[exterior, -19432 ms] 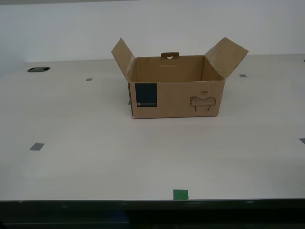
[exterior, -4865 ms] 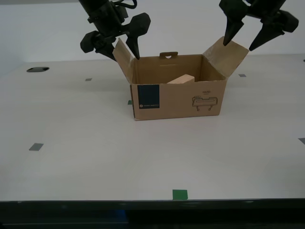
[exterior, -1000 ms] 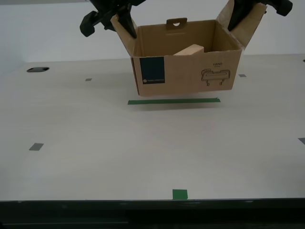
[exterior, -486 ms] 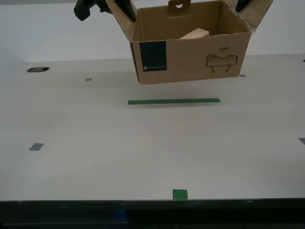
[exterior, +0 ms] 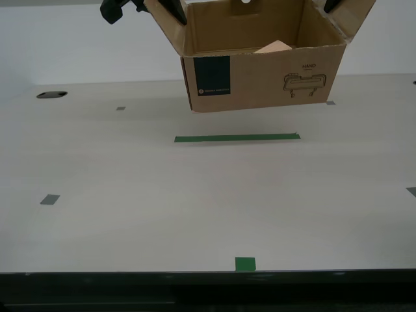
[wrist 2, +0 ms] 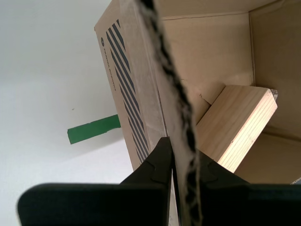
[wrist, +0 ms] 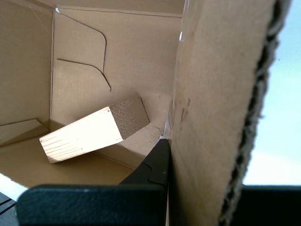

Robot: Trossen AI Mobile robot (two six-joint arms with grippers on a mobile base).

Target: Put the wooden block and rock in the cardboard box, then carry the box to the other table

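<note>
Pinching flaps – my first gripper [wrist: 188, 155], my second gripper [wrist 2: 181, 157] clenched on cardboard box [exterior: 263, 81], airborne.

Lighting was bright, even and diffuse in all three views. The tabletop [exterior: 130, 195] showed only a faint soft shadow beneath the cardboard box [exterior: 260, 78]. The exterior view was slightly soft. In my wrist views, the flap edges nearest the lens were blurred, and white background areas were overexposed.
</note>
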